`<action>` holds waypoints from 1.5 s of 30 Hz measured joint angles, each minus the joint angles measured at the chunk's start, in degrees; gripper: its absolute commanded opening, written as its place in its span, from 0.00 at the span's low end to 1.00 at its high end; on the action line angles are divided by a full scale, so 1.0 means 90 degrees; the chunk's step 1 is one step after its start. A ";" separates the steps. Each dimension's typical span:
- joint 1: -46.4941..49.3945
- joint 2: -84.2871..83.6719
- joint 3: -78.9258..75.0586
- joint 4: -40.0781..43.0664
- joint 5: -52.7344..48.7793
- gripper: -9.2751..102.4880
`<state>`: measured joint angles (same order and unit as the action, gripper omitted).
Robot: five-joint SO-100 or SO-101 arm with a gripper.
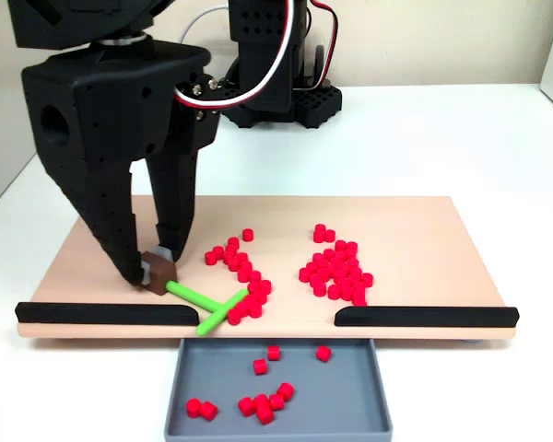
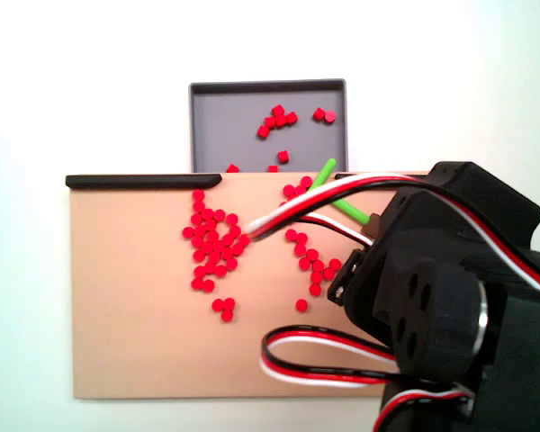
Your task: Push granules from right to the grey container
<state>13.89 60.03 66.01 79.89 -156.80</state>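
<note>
Small red granules (image 1: 336, 272) are lying in two loose clusters on the peach board, while about a dozen more are resting scattered inside the shallow grey container (image 1: 189, 405) sitting against the board's front edge.

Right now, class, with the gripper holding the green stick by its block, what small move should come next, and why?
Probably a short sweep of the green T-stick toward the grey container: the gripper holds its brown block, the crossbar touches the nearer red granules, and they sit at the gap between the black strips.
</note>
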 measured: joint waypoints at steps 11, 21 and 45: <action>-0.0322 0.0000 -0.0010 0.0000 0.1396 0.08; -0.0566 -0.0020 -0.0479 0.0059 0.4199 0.08; -0.1377 0.6133 0.4775 0.0928 0.7705 0.08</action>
<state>1.49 115.22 108.98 88.24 -87.45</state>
